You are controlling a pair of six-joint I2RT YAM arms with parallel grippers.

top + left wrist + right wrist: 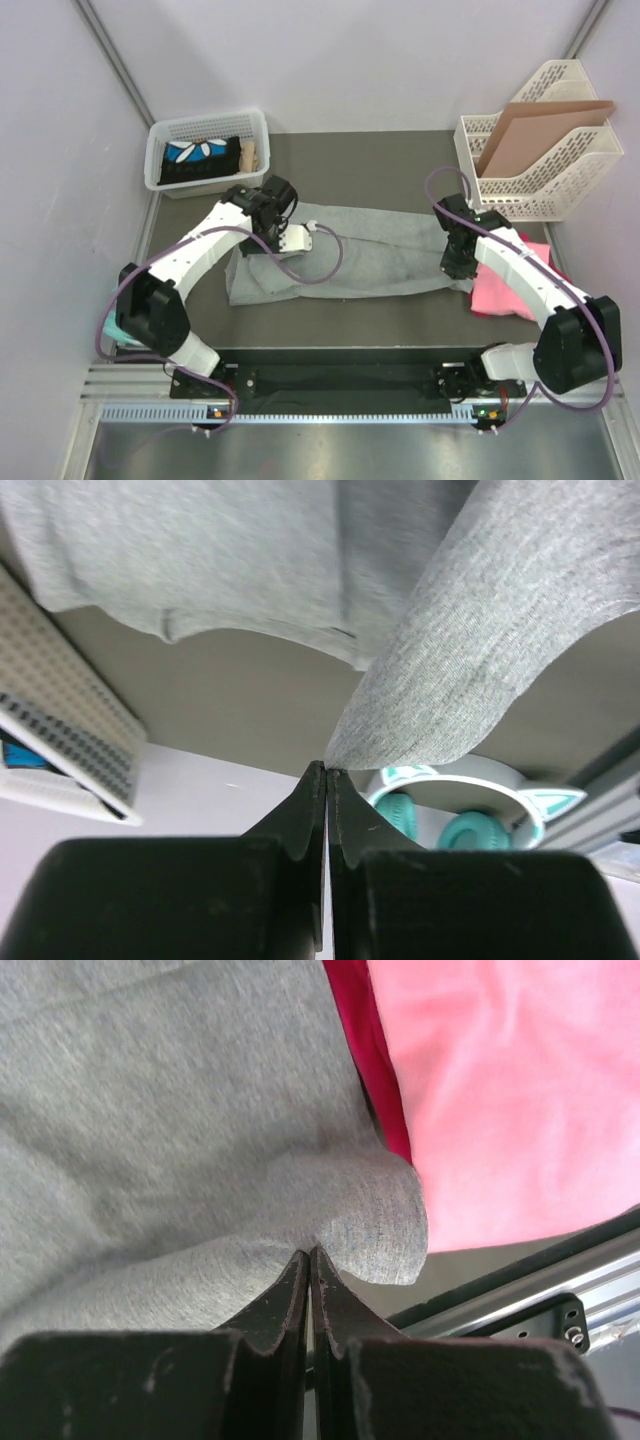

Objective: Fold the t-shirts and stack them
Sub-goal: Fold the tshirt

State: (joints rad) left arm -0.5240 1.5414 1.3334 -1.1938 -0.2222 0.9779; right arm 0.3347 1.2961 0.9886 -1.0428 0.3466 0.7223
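You have both claws on the grey t-shirt [365,255], which lies spread in a long band across the middle of the dark table [350,150], running from 9 o'clock to 3 o'clock in the overhead view. Your left gripper [326,770] sits at the shirt's 10 o'clock corner. In its wrist view the two black fingers [300,815] are pressed together, with a rounded fold of grey cloth pinched at their tips and lifted off the table. Your right gripper [308,1253] is at the shirt's 3 o'clock end. Its fingers are likewise closed tight on a bunched lip of the same grey fabric. Just beyond that end, at 4 o'clock on the table and partly under your right arm, lies the pink t-shirt [500,292], touching the grey one. In the right wrist view a narrow strip of magenta cloth [365,1055] shows between the grey and the pink. At the table's 11 o'clock corner stands a white slotted basket [205,128] holding a dark item with a blue and white flower print [195,155]. At 1 o'clock are white perforated file racks [545,185] with a brown cardboard sheet [540,128] leaning in them. A teal and white headset [465,815] lies partly over the table's edge near your left arm's base.
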